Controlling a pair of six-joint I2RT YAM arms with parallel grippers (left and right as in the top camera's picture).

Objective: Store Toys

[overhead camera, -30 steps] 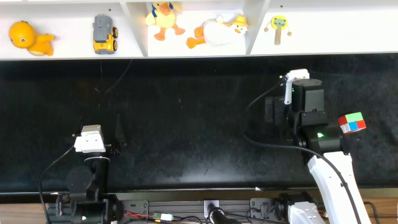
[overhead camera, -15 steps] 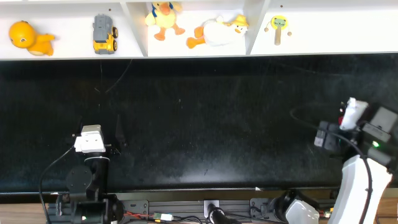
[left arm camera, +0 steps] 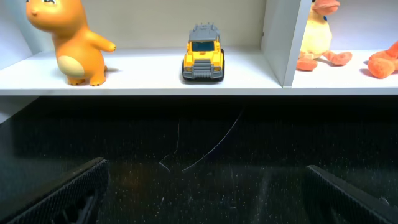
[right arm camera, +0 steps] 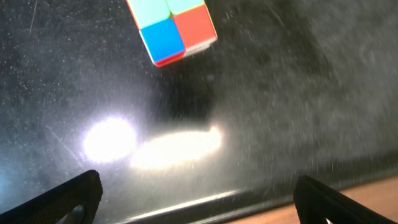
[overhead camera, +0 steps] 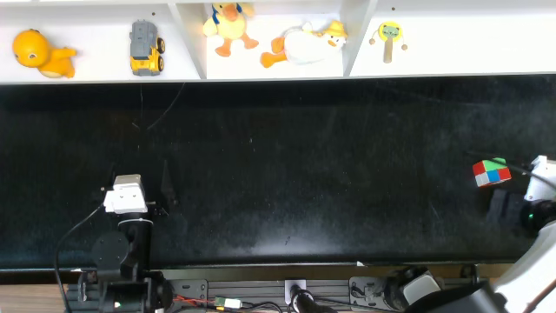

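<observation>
Right gripper (right arm camera: 198,198) back, cube (right arm camera: 171,28) beyond jaws

Smooth black on the table (overhead camera: 304,174), half-glossy, throwing back a bright glare, scored with fine pale scratches and dusty specks. Hard, shiny plastic on the cube (right arm camera: 171,28) at three o'clock. Up at twelve o'clock, matt white board for the shelf (overhead camera: 278,71); soft, fuzzy cloth on the duck (overhead camera: 228,24); glossy moulded plastic on the truck (left arm camera: 203,52); smooth, satiny finish on the orange figure (left arm camera: 65,40).
</observation>
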